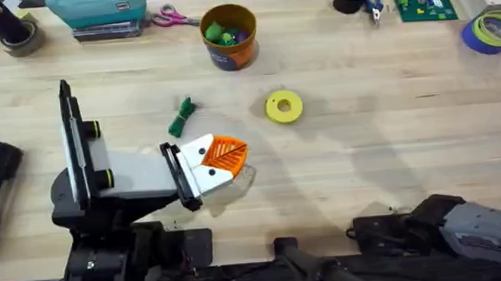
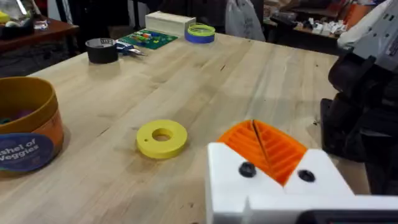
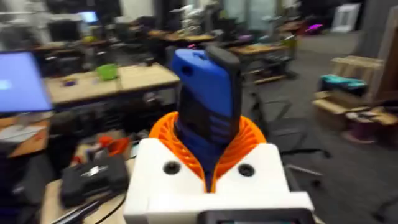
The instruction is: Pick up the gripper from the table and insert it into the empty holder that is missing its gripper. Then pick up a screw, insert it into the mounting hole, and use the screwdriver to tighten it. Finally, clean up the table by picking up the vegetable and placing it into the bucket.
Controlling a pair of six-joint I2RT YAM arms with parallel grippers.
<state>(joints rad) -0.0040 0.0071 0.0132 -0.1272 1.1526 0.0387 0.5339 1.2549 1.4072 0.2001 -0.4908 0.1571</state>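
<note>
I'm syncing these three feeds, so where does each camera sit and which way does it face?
Overhead: above the arm bases, looking down on the table; left hand shows.
Left wrist: low over the tabletop, facing the yellow ring and bucket; shut orange fingers show.
Right wrist: facing the room; its hand clamps the blue screwdriver.
Overhead and left wrist share ring and bucket.

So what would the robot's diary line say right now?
left gripper: shut, resting above table | right gripper: shut on screwdriver | vegetable: on table | bucket: waiting
</note>
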